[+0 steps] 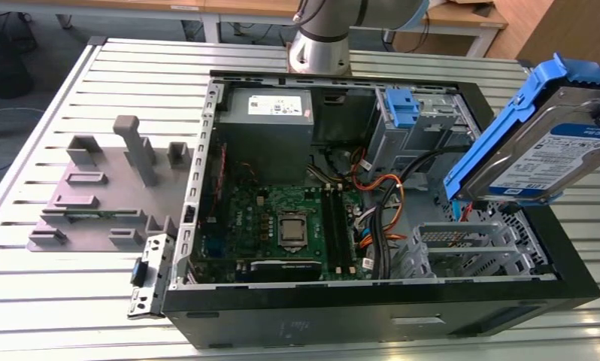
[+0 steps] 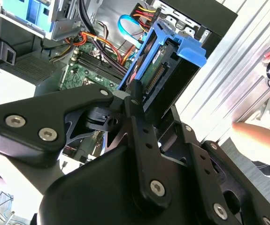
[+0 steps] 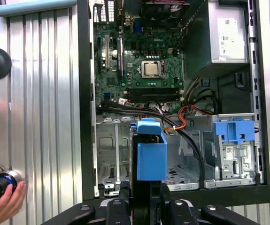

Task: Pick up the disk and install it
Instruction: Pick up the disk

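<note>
My gripper (image 2: 149, 101) is clenched on the disk (image 1: 546, 139), with a finger on either side of it. The drive hangs tilted on edge in its blue carrier frame, clear of everything, above the open computer case (image 1: 380, 301). Directly under it in the first wrist view I see the silver drive cage (image 3: 111, 154). Further in lies the motherboard (image 1: 280, 226). At the far end are the grey power supply (image 1: 270, 113) and a bare blue bracket (image 1: 404, 105).

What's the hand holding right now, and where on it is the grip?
The hand holds the disk, clamped at the end nearest the wrist, by the carrier's blue tab.
</note>
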